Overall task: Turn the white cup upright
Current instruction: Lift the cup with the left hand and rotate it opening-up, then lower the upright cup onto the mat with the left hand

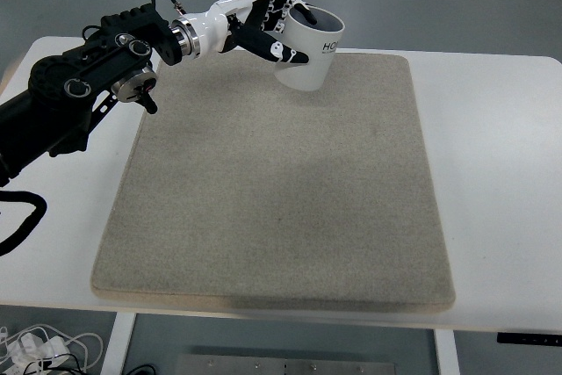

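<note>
A white cup [313,52] with dark lettering is held at the far edge of the beige mat [281,191], its open mouth facing up and slightly tilted. My left hand [279,31] reaches in from the left and its black-and-white fingers [290,54] are wrapped around the cup's left side. The cup's base rests on or is somewhere above the mat; I cannot tell which. The right arm is out of the picture.
The mat lies on a white table [500,173]. The left arm's black forearm [79,85] stretches over the table's far left corner. Cables [35,349] lie on the floor below the near left edge.
</note>
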`<action>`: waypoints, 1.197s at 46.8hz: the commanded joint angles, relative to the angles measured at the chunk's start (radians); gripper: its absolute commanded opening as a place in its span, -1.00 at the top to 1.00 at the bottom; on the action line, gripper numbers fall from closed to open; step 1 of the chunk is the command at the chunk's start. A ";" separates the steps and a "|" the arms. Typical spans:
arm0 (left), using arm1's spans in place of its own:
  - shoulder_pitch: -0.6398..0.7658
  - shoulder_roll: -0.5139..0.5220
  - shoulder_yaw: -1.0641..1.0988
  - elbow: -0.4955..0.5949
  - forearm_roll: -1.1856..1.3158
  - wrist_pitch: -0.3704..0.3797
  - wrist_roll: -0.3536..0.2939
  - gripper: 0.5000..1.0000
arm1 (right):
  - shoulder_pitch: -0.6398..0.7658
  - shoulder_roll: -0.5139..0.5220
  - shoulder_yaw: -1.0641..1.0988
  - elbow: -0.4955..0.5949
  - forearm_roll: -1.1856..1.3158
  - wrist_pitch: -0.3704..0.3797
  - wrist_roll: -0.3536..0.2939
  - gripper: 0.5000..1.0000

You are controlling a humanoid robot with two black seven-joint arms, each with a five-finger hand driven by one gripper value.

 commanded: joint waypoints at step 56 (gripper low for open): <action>0.207 -0.080 0.059 0.203 0.007 0.244 -0.352 0.35 | 0.000 0.000 0.000 0.000 0.000 0.000 0.000 -0.81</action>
